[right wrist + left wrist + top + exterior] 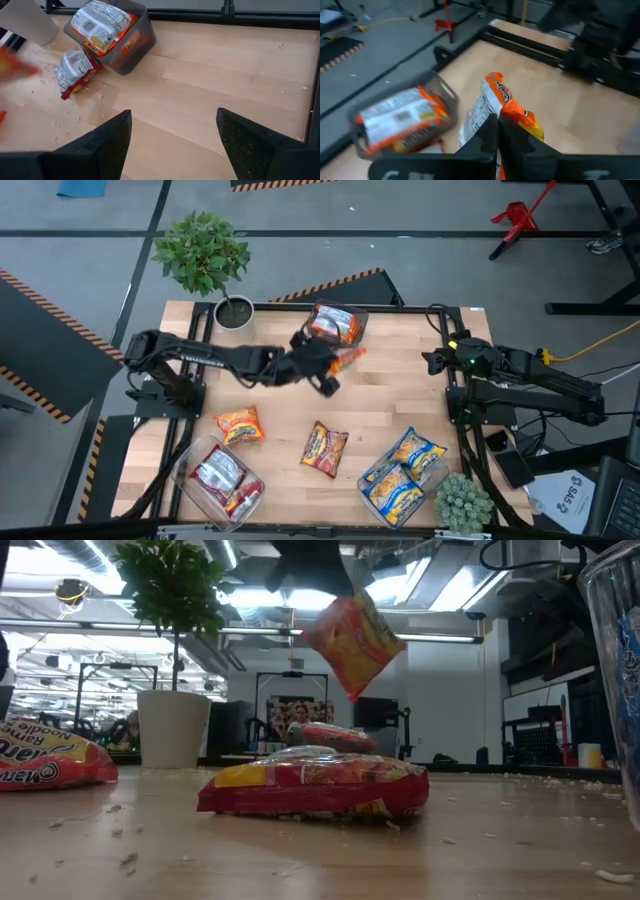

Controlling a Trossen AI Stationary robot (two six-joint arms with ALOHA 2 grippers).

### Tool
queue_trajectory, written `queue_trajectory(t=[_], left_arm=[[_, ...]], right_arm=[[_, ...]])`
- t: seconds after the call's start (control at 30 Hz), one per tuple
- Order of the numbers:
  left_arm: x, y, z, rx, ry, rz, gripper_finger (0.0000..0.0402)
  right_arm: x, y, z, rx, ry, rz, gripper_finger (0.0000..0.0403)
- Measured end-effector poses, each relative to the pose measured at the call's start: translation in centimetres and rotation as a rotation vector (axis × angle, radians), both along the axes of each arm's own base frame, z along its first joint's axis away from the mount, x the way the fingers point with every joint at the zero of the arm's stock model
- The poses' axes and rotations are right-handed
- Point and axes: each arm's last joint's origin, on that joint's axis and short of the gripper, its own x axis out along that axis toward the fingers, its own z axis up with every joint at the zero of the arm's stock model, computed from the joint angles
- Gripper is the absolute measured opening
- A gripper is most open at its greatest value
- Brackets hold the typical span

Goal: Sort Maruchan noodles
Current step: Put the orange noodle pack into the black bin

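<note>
We saw an orange packet (345, 357) hanging clear of the table (400, 395), pinched in the clenched left gripper (330, 370) just beside the clear bin (352, 315) holding more orange packets (333, 323). Three packets (239, 425) (325, 448) lay loose on the wood. We found the right gripper (172, 145) spread wide and empty at the table's right edge.

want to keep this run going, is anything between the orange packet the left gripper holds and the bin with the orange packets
Yes. The left gripper holds the orange packet in the air beside the bin at the table's far edge; a loose dark red packet lies on the table between them.
</note>
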Motion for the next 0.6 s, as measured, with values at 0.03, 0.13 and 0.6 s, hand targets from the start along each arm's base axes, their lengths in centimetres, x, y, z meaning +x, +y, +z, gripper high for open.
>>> queue_trajectory(t=[0.03,0.13,0.6], left_arm=[[0.0,0.8,0.1,0.007,-0.003,0.014,0.0000],[0.1,3.5,0.4,0.021,-0.021,0.060,0.0000],[-0.2,13.0,0.2,-0.113,-0.176,0.102,0.0000]], right_arm=[[0.0,0.0,0.0,0.000,0.000,0.000,0.0280],[0.0,0.0,0.0,-0.001,-0.002,0.000,0.0280],[0.0,-0.1,0.0,-0.019,0.004,-0.021,0.0280]])
